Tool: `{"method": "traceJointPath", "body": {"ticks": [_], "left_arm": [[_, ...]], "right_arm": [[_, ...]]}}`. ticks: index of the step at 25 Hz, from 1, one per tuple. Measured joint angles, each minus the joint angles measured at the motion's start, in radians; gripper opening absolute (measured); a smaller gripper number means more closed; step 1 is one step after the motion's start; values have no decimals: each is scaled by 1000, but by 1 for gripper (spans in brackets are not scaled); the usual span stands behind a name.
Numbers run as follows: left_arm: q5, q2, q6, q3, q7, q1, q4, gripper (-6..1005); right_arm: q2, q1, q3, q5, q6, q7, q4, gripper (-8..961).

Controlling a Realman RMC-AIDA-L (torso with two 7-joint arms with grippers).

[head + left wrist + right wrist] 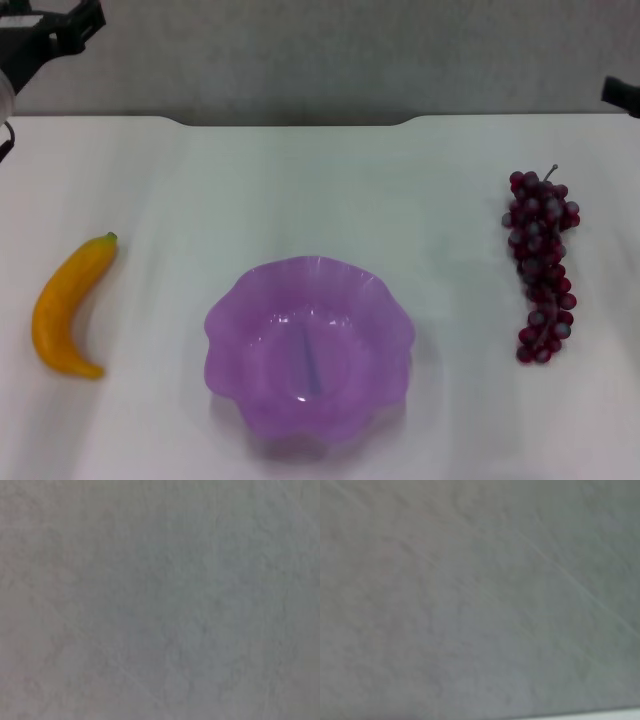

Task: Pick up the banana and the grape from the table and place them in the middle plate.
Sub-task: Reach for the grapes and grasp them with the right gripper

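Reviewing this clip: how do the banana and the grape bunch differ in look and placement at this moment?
The banana is one smooth, curved yellow-orange piece; the grape bunch is a cluster of many small dark red-purple berries. The banana lies to the robot's left of the purple plate, the grape bunch to its right. The banana ends in a short green tip, the bunch in a thin stem. Both lie on the white table, outside the plate, ungripped.

Head view down over table [320, 180]; wrist views on blank grey.

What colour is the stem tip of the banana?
Dark green, on the far end of the yellow-orange banana; the head view shows it best.
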Motion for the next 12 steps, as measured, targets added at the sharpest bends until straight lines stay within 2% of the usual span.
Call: {"method": "traceJointPath", "body": {"ticks": [3, 8, 12], "left_arm": [[1, -1, 0, 2, 0, -6, 0, 804], [0, -1, -2, 1, -2, -8, -2, 804], [0, -1, -2, 3, 0, -13, 0, 804]], "right_arm": [[0, 21, 47, 1, 20, -1, 65, 883], [-10, 113, 125, 0, 118, -56, 179, 883], [-7, 172, 144, 0, 130, -122, 294, 883]]}}
